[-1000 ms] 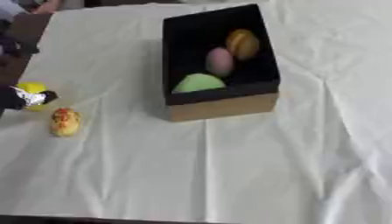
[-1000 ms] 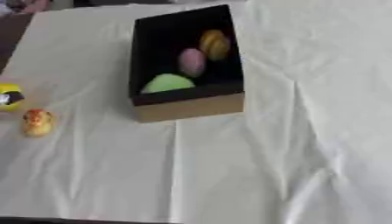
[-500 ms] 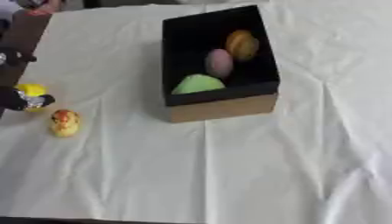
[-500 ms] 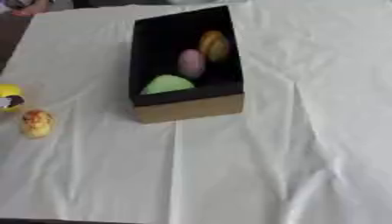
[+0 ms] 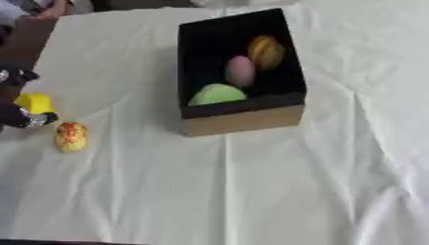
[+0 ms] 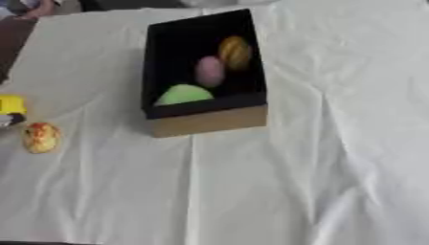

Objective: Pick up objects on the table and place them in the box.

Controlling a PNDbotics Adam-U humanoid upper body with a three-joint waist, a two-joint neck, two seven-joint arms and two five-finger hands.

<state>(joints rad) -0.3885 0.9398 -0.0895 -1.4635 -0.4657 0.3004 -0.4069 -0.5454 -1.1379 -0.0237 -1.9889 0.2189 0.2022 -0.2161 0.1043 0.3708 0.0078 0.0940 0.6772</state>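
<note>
At yellow block [image 5: 34, 102] far left of box [image 5: 243, 119]; left hand [image 5: 18, 116] fingers touching it, grasp state unclear. Next: lift, carry to box.

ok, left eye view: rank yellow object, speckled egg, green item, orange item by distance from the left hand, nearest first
1. Yellow object: at the left edge, against the left hand.
2. Speckled egg: on the cloth, just right of the hand.
3. Green item: near end of the box.
4. Orange item: far end of the box.
</note>
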